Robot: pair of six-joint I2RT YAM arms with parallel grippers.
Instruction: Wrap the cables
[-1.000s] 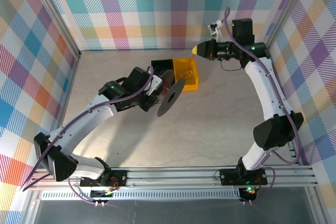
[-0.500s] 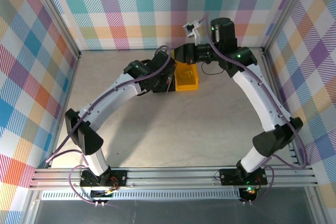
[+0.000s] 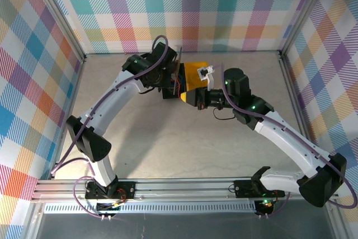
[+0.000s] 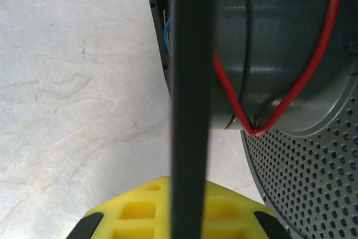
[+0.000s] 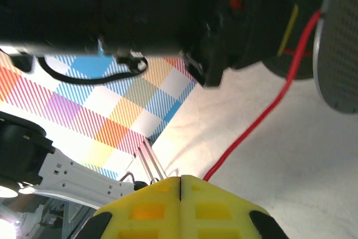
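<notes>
Two claws, both clamped. Left claw (image 4: 187, 205) pinches the spool (image 4: 279, 43) by its flange. Right claw (image 5: 180, 183) is closed on the cable (image 5: 251, 125), which enters at its tips. The cable runs up to the spool hub, with one slack red loop across it, at the back of the tabletop (image 3: 168, 138) by the bin (image 3: 193, 74). My read: tension the line first, lay turns between the flanges, and don't let it ride over the rim.

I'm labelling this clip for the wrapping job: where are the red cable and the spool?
red cable (image 4: 253, 131), left wrist view, at its sharp bend against the spool.
spool (image 4: 279, 32), left wrist view, on its grey core.
</notes>
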